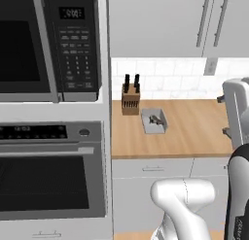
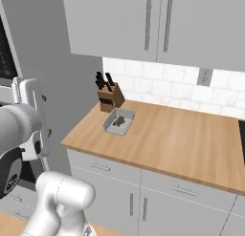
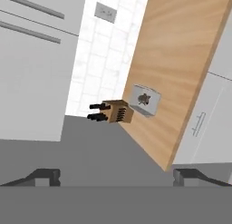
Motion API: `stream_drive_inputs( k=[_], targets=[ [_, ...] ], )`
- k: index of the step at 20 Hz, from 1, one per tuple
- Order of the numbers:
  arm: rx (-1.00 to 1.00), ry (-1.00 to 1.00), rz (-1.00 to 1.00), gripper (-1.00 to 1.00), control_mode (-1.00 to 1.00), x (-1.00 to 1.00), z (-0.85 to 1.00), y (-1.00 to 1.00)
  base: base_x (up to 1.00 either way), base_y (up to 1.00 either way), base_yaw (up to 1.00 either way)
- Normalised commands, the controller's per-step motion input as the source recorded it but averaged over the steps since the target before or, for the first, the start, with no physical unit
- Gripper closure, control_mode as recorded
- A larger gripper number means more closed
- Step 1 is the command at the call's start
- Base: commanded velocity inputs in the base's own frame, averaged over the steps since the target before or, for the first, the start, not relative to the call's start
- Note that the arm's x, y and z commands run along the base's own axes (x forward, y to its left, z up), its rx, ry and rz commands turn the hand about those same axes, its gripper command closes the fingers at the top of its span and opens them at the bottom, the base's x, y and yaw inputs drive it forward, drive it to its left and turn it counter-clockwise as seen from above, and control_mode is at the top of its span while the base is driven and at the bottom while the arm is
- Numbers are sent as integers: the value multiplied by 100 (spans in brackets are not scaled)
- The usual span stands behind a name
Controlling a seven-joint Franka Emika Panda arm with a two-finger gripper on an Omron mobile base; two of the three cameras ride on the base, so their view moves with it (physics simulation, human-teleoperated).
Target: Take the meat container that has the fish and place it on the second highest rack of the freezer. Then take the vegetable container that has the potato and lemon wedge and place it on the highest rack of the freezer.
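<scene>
- The white arm (image 1: 182,205) rose from the lower right of the left base view, its rounded elbow low in the frame, well short of the counter
- In the right base view the same arm (image 2: 60,201) filled the lower left corner, with the upper links crossing the left edge
- The gripper (image 3: 117,177) pointed along a rolled hand view; one dark fingertip (image 3: 43,175) sat at lower left and the other at lower right, spread wide apart with nothing between them
- One grey container (image 1: 154,121) lay on the wooden counter (image 1: 194,129), centre of the left base view, a dark piece of food inside; whether it was fish I could not tell
- It sat just in front of one knife block (image 1: 130,99), near the counter's left end
- The container (image 2: 119,121) lay left of centre in the right base view
- One microwave (image 1: 48,44) at upper left, one oven (image 1: 51,171) below it
- One wall socket (image 2: 204,76) at upper right
</scene>
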Motion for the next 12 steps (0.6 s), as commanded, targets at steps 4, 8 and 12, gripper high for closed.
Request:
stream_drive_inputs(
  k=[4,8,12],
  targets=[
    [0,0,0,-100,100,0,0,0,42,-8,0],
    [0,3,0,-100,-100,38,-16,-10,27,-1,0],
    [1,13,0,-100,-100,74,-53,-35,0,0,0]
  ],
)
